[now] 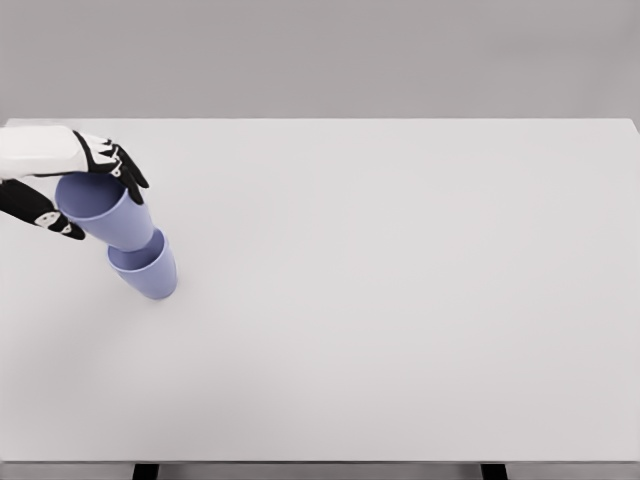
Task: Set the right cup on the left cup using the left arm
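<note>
Periwinkle-blue plastic marks both cups, and they sit together at the left part of the white table [400, 300]. Taking the lower cup [148, 272] as the landmark: it stands on the tabletop, leaning a little as seen from the head camera, with its open mouth facing up and to the left. The upper cup [105, 212] sits directly above and to the left of that lower cup, its base resting in the lower cup's mouth, so the two touch and form a short slanted stack. Its wide rim points up towards the far-left corner of the table.

The left hand [70, 190] lies up and to the left of the lower cup, at the rim of the upper cup. Its white forearm enters from the picture's left edge. The dark fingers [125, 170] curve over the far side of the upper cup's rim, while the thumb, also dark with white patches, lies along the near-left side of the same rim. The hand thus closes around the upper cup near its mouth, pinching it between fingers and thumb.

Right of the lower cup, the tabletop stretches wide to its far edge against a grey wall.
</note>
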`<act>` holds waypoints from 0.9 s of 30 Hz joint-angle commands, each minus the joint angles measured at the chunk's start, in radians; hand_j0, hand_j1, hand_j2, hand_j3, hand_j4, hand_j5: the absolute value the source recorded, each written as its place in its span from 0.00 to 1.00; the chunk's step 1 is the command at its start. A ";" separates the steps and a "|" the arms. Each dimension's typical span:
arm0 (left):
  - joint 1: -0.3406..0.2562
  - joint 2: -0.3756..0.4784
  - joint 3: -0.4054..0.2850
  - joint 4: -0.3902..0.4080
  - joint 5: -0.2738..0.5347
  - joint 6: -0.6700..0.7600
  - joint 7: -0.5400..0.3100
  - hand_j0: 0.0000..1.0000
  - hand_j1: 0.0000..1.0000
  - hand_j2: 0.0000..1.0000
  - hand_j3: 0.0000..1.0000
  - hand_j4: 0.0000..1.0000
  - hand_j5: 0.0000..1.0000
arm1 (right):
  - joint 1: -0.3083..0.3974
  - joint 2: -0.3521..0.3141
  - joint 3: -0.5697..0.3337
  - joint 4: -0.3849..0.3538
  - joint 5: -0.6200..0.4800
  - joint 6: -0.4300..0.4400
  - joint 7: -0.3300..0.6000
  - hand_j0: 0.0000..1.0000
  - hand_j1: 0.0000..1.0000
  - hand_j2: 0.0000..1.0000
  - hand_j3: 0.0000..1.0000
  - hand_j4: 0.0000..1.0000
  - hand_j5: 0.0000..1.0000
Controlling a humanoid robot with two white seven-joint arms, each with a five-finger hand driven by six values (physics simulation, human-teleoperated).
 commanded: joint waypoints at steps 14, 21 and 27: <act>0.034 -0.045 0.004 0.070 -0.002 0.004 0.000 0.58 0.58 0.58 0.58 0.58 0.58 | 0.000 0.000 0.000 0.000 0.000 0.000 0.000 1.00 1.00 1.00 1.00 1.00 1.00; 0.035 -0.055 0.007 0.073 -0.004 0.004 0.000 0.58 0.58 0.58 0.58 0.58 0.58 | 0.000 0.000 0.000 0.000 0.000 0.000 0.000 1.00 1.00 1.00 1.00 1.00 1.00; 0.042 -0.053 0.007 0.073 -0.004 0.004 0.000 0.58 0.58 0.58 0.58 0.58 0.58 | 0.000 0.000 0.000 0.000 0.000 0.000 0.000 1.00 1.00 1.00 1.00 1.00 1.00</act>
